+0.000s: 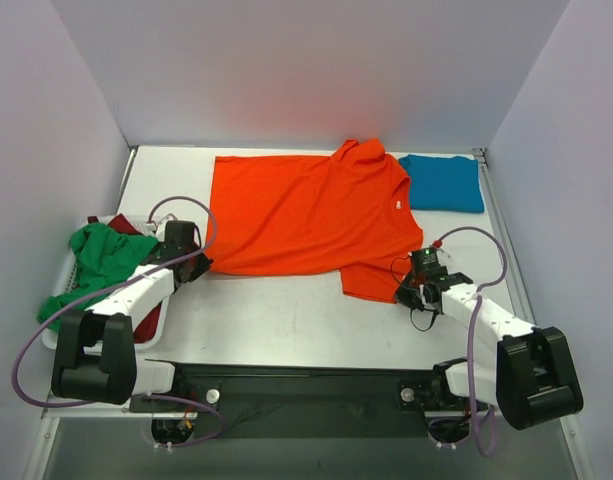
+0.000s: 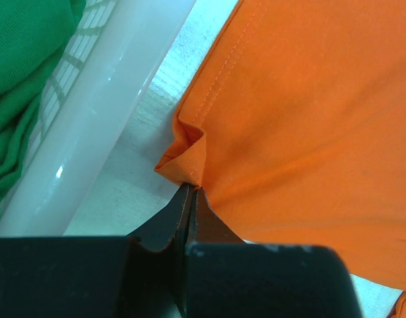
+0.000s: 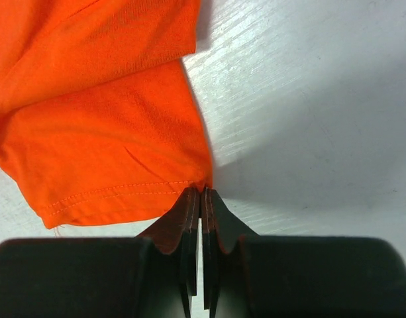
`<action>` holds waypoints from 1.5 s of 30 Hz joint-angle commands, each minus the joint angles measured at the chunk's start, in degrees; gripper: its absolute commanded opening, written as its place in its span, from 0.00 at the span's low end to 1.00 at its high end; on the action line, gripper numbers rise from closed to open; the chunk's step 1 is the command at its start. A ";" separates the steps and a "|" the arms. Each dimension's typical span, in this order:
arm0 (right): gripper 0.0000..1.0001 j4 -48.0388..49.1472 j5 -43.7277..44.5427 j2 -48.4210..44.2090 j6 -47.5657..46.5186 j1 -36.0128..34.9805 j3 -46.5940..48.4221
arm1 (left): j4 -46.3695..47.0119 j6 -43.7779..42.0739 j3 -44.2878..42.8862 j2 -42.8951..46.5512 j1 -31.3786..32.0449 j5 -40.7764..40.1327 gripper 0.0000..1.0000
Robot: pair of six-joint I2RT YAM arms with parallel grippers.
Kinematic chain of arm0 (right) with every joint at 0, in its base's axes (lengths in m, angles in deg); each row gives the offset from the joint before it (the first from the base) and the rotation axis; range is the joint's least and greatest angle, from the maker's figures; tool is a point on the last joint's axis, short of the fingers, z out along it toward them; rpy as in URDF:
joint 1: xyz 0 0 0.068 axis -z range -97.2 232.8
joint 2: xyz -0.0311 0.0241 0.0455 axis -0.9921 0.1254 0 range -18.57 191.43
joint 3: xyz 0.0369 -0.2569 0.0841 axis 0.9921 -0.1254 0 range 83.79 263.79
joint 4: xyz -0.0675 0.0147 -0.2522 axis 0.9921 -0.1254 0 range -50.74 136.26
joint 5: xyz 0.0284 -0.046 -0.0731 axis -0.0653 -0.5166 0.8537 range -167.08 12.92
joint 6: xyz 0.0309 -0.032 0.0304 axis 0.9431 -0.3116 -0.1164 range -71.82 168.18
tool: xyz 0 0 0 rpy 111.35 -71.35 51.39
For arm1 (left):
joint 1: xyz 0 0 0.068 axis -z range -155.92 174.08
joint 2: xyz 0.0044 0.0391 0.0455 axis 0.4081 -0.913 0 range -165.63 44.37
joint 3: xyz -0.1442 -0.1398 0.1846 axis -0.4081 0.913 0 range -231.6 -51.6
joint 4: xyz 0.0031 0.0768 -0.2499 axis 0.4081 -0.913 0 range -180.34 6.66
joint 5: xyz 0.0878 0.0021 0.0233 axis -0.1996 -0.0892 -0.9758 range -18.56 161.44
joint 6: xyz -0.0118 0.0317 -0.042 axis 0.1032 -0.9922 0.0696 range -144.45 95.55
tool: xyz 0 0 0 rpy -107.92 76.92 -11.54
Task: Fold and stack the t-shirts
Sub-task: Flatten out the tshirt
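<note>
The orange-red t-shirt (image 1: pixel 306 210) lies spread flat across the table's middle, collar to the right. My left gripper (image 1: pixel 199 262) is shut on its near-left hem corner (image 2: pixel 183 162), which is bunched at the fingertips. My right gripper (image 1: pixel 408 290) is shut on the corner of its near sleeve (image 3: pixel 116 152). A folded teal blue t-shirt (image 1: pixel 443 182) lies at the far right. A green t-shirt (image 1: pixel 101 255) and a dark red one (image 1: pixel 126 225) sit in the basket on the left.
The white lattice basket (image 1: pixel 58 290) stands at the left edge, its rim (image 2: pixel 103 112) close beside my left gripper. White walls close the table on three sides.
</note>
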 commanded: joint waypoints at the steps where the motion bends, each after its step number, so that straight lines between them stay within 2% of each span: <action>1: 0.00 -2.11 1.76 -3.32 0.24 -0.50 -0.52 | 2.42 -0.90 0.42 1.39 0.25 0.18 0.00; 16: 0.00 -26.10 -4.57 -34.69 3.66 -1.82 -4.04 | 2.69 -1.34 4.11 3.85 0.43 -1.14 0.00; 22: 0.00 -34.89 -3.42 -42.44 3.84 -2.00 -1.50 | -0.38 -1.51 4.64 7.27 0.51 -2.54 0.00; 26: 0.00 -38.14 -4.04 -45.08 3.93 -2.35 -0.70 | -0.92 -2.21 6.04 10.35 0.78 -2.55 0.05; 29: 0.00 -37.10 -4.74 -45.09 3.93 -2.70 -1.14 | -0.66 -2.48 6.40 10.62 1.04 -2.46 0.10; 31: 0.04 -35.00 -6.14 -42.90 3.23 -3.05 -1.93 | -0.31 -2.39 6.40 10.18 1.22 -2.11 0.17; 32: 0.10 -32.55 -7.89 -41.76 3.05 -3.31 -2.11 | -0.22 -2.13 6.48 10.09 1.65 -2.11 0.21; 33: 0.14 -31.57 -8.25 -40.70 2.70 -3.75 -2.02 | -0.39 -2.04 6.49 10.35 1.92 -2.19 0.32; 34: 0.19 -30.86 -8.00 -38.60 2.35 -4.80 -1.24 | -0.65 -1.95 6.49 10.70 2.01 -2.54 0.36; 35: 0.31 -30.94 -5.82 -37.71 2.26 -5.33 -0.53 | -0.92 -1.60 6.49 11.05 2.36 -2.81 0.40; 37: 0.41 -31.29 -2.74 -36.57 2.69 -5.78 0.61 | -2.14 -1.08 6.49 12.54 2.80 -4.03 0.49; 39: 0.45 -31.29 3.30 -35.95 3.13 -5.60 1.84 | -2.94 0.07 6.66 13.69 3.67 -5.00 0.50; 42: 0.43 -31.29 9.99 -30.86 2.17 -3.94 4.91 | -4.43 1.12 6.40 13.78 5.16 -7.37 0.50; 44: 0.40 -29.55 10.81 -25.59 0.08 -1.48 6.06 | -5.57 2.00 6.48 13.78 5.87 -9.05 0.49; 45: 0.40 -28.40 10.03 -23.92 -0.81 2.79 6.85 | -5.84 2.44 6.66 13.69 6.14 -9.40 0.48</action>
